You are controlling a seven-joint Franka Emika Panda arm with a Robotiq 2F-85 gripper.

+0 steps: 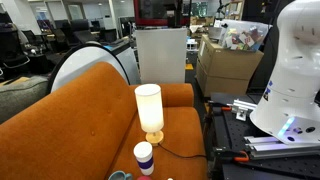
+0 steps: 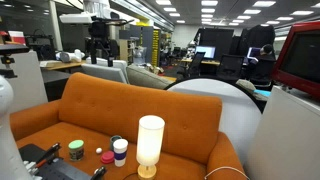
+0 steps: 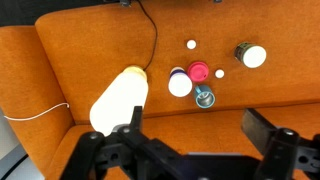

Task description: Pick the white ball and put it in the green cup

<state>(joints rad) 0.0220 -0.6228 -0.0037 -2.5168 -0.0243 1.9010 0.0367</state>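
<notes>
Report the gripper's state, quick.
Black two-finger robot gripper: open, fingers spread wide, holding nothing, above the orange fabric sofa.

Arm point(image 1: 292, 62) glossy white, rounded; gripper point(image 3: 192, 124) black, angular fingers point(image 3: 133, 132); bluish glow low down, perhaps light.

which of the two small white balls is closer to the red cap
The ball right beside the red cap; the other ball lies clearly apart, higher in the wrist view.
</notes>
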